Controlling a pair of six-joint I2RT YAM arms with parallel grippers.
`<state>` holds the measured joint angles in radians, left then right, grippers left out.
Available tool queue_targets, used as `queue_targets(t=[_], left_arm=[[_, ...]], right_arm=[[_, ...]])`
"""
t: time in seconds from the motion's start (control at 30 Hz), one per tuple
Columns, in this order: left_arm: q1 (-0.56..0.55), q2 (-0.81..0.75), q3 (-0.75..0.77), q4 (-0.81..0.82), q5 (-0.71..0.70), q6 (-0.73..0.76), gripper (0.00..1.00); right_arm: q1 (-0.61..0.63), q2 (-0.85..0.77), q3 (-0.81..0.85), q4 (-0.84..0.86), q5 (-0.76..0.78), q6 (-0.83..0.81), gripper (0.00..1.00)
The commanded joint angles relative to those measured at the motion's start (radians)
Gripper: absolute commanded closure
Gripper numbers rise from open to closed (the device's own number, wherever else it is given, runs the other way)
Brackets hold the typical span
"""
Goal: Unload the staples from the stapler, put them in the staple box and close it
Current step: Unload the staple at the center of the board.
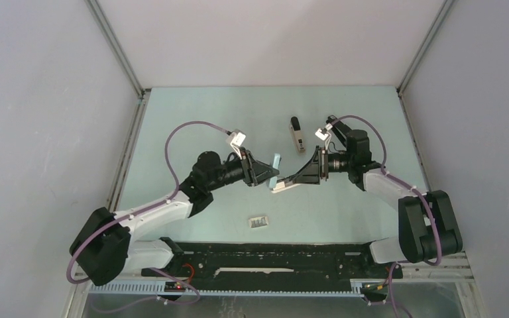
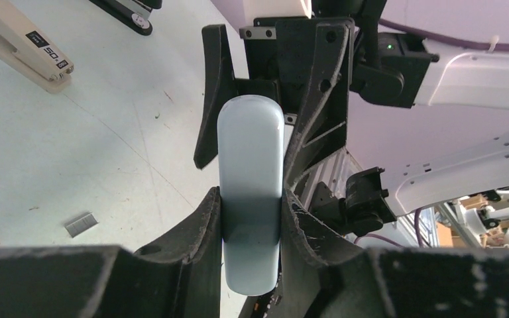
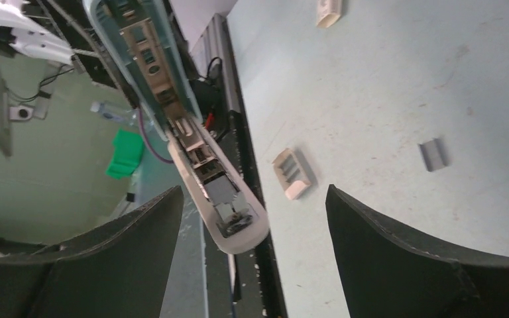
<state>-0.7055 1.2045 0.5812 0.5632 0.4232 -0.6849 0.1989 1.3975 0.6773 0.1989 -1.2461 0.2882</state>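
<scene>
A pale blue and white stapler (image 1: 277,173) hangs open above the table's middle. My left gripper (image 1: 270,173) is shut on its blue top (image 2: 250,165), one finger pressed against each side. The white lower arm (image 3: 220,199) swings down with its metal channel exposed, and I cannot tell whether staples lie inside it. My right gripper (image 1: 299,177) is open, its fingers (image 3: 139,232) standing wide on both sides of that arm's tip without touching it. One short silvery-grey strip of staples (image 3: 433,154) lies loose on the table, also seen in the left wrist view (image 2: 81,224).
A beige and black stapler (image 1: 297,136) lies further back on the table (image 1: 192,112), and shows in the left wrist view (image 2: 26,46). A small off-white slotted tray sits near the front (image 3: 293,173). A black rail (image 1: 258,255) runs along the near edge.
</scene>
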Motion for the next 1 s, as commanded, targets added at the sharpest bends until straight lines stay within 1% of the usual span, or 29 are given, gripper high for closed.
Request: queue_targets(t=[0.0, 0.07, 0.3, 0.6, 0.67, 0.8, 0.97], left_arm=[[0.016, 0.009, -0.022, 0.145, 0.030, -0.084, 1.00], [0.020, 0.010, -0.033, 0.168, 0.031, -0.101, 1.00], [0.044, 0.023, -0.089, 0.304, 0.027, -0.193, 1.00], [0.064, 0.037, -0.158, 0.447, 0.009, -0.300, 1.00], [0.066, 0.044, -0.166, 0.473, 0.011, -0.318, 1.00], [0.073, 0.057, -0.183, 0.528, 0.002, -0.358, 1.00], [0.077, 0.077, -0.208, 0.579, -0.018, -0.397, 1.00]], right_arm=[[0.046, 0.001, -0.006, 0.161, -0.077, 0.177, 0.13], [0.061, 0.002, -0.011, 0.197, -0.079, 0.221, 0.14], [0.075, 0.031, -0.013, 0.247, -0.075, 0.314, 0.22], [0.077, 0.018, -0.013, 0.298, -0.088, 0.374, 0.23], [0.080, 0.018, -0.013, 0.307, -0.091, 0.387, 0.25], [0.085, 0.019, -0.015, 0.322, -0.094, 0.403, 0.34], [0.085, 0.017, -0.015, 0.310, -0.083, 0.411, 0.53]])
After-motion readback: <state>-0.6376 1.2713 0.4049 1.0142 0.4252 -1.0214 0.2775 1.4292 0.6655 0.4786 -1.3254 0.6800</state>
